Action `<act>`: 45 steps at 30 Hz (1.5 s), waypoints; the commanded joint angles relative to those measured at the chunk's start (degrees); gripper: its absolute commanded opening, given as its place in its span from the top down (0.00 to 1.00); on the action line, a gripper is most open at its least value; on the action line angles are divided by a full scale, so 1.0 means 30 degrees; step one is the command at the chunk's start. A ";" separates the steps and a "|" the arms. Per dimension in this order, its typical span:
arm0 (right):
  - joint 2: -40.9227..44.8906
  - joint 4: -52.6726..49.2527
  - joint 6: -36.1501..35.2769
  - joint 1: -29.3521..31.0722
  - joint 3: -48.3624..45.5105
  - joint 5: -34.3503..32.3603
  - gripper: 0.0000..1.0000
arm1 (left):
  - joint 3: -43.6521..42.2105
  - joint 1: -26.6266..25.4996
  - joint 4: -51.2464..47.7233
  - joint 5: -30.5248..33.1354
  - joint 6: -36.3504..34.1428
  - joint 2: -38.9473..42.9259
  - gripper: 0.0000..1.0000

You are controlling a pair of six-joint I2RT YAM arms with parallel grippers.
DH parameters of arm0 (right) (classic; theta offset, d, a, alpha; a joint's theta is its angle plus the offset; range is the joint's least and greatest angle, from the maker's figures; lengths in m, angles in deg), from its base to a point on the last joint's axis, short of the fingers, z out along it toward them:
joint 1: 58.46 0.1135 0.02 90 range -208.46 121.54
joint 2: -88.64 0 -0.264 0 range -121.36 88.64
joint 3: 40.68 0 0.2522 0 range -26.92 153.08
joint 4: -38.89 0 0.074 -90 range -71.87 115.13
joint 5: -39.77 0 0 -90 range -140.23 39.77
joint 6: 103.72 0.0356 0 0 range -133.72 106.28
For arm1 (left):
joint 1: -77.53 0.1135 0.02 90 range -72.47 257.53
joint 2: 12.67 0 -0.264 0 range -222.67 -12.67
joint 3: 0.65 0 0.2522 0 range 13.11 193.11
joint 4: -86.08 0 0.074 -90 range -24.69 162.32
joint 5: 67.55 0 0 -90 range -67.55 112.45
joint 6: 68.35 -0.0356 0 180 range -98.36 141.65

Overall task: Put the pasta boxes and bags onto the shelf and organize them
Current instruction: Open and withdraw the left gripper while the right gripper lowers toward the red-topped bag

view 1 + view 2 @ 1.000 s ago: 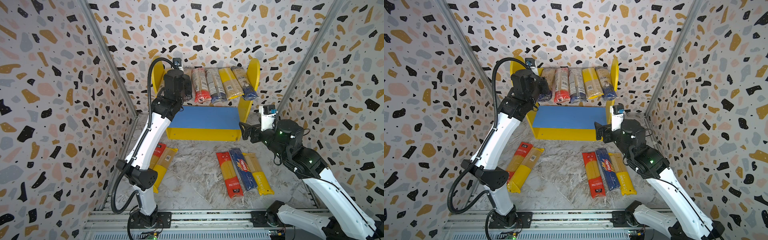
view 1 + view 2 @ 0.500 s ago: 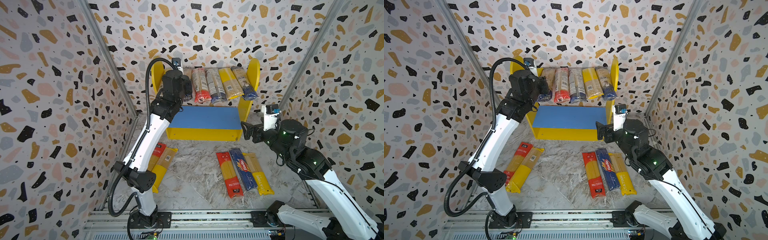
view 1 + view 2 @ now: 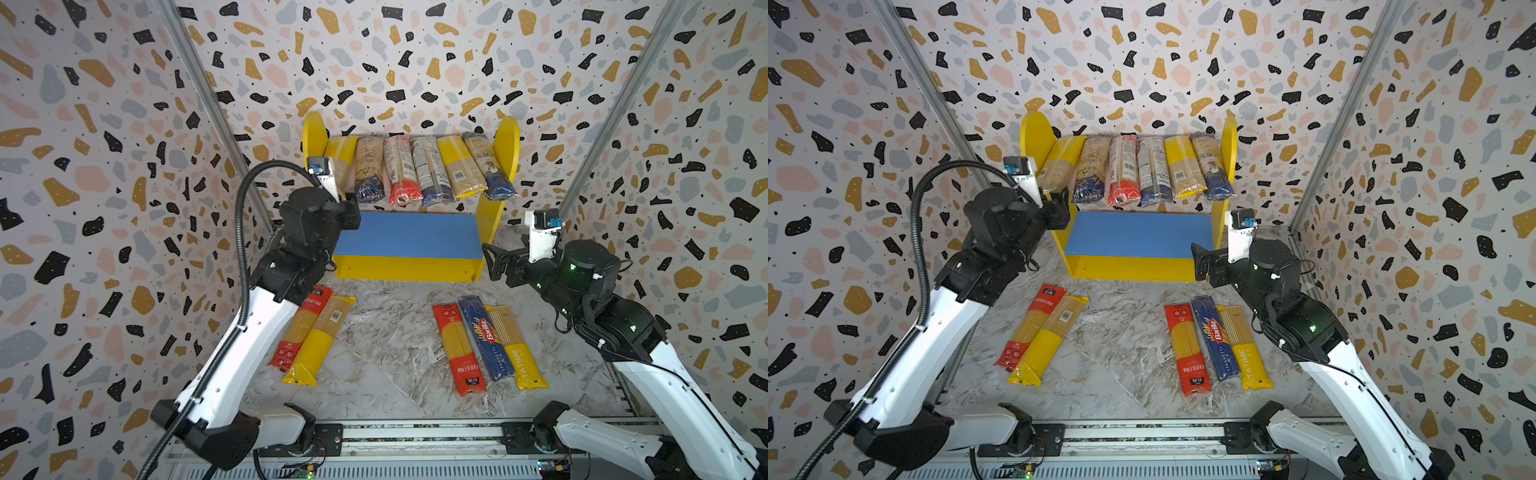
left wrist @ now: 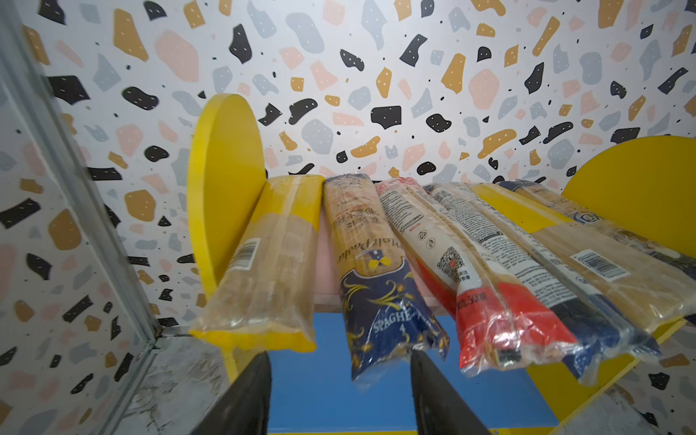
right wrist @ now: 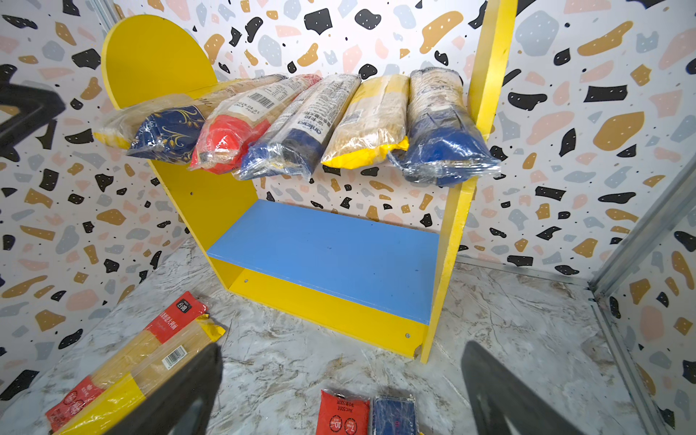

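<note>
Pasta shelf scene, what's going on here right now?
Two robot arms are stocking a shelf with spaghetti packs. Six packs lie on its top board; the blue lower board is bare. Five packs wait on the floor, two at left and three at right. The left arm's jaws stand open and empty before the leftmost shelved pack; the right arm's jaws are open, empty too.

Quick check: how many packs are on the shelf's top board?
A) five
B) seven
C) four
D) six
D: six packs lie side by side across the top board of the shelf, countable in both top views.
</note>
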 commanded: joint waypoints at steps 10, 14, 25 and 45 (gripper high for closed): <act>0.0733 0.1691 0.0856 -0.0040 -0.2615 0.2038 0.01 | -0.8818 0.0131 -0.2880 0.3756 0.1903 0.5902 0.18; 0.0949 0.2038 0.1004 -0.0046 -0.3324 0.2404 0.01 | -1.0886 0.0123 -0.3938 0.4178 0.2938 0.6424 0.15; 0.1528 0.2597 0.1224 -0.0037 -0.5228 0.2798 0.01 | -1.6856 0.0152 -0.1411 0.1531 0.5696 0.4951 0.13; 0.2467 0.2669 0.5092 0.0622 -1.2039 0.3677 0.01 | -1.8623 -0.0398 0.3002 -0.2294 0.7061 0.3733 0.11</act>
